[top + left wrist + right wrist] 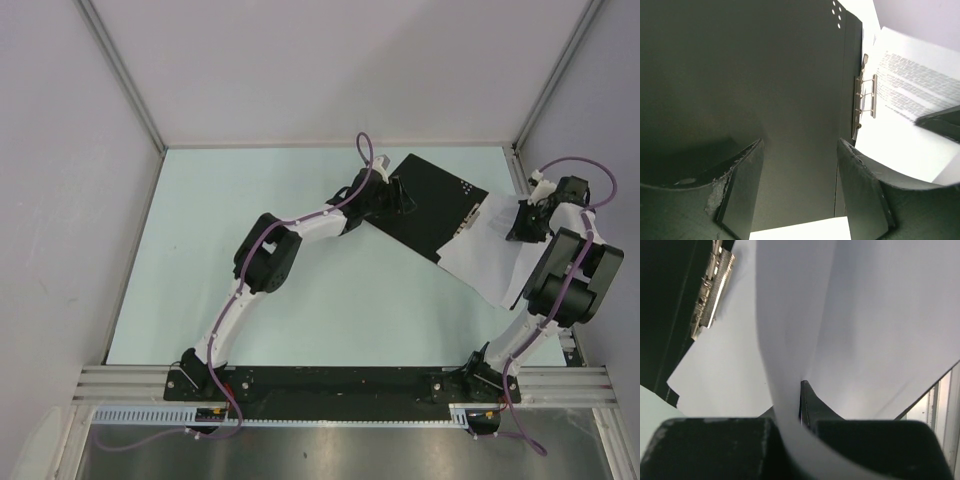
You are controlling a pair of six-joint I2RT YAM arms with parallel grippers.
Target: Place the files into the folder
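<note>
The folder (425,205) lies open at the far right of the table, its black inside up, with white dots near its far corner. My left gripper (398,196) is over the black left cover (765,75), its jaws apart with the cover showing between them (800,150). A metal clip (865,100) sits at the spine. The files (490,255) are white sheets lying to the right of the clip; one with black text (912,87) is on top. My right gripper (522,228) is shut on the edge of a sheet (790,315), which curls upward from the jaws (797,390).
The pale green table (300,300) is enclosed by white walls with aluminium posts (120,75). The right table edge with a metal rail (940,395) runs just beside the sheets. The black base bar (330,382) carrying both arms lies at the near edge.
</note>
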